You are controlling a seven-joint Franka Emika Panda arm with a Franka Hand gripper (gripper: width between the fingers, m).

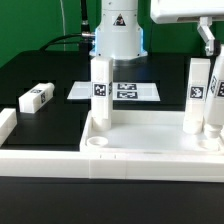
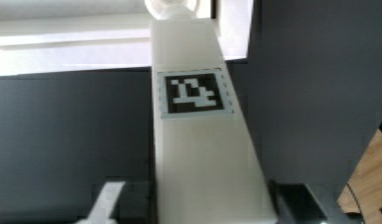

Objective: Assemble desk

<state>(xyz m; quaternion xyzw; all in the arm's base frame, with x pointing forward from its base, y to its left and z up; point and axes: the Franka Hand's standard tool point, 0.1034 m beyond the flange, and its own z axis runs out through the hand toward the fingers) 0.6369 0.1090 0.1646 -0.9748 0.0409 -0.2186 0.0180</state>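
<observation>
Your gripper (image 2: 202,203) has its jaws partway closed on the top of a leg (image 2: 198,130), one finger on each side. In the exterior view that leg leans at the near corner of the desk top (image 1: 150,162), on the exterior view's right. I judge you are seating it in that corner's socket; the pictures do not show whether its end is already in. Bring the leg plumb, press straight down, turn without letting it lean, and do not let go until it bites. Watch the white upright piece (image 1: 216,105) just beside it on the left, which crowds your fingers. Farther out, another leg (image 1: 100,90) stands at the far left corner. A loose leg (image 1: 37,97) lies on the black table (image 1: 60,70) to the left, and the marker board (image 1: 125,90) lies beyond the desk top.
</observation>
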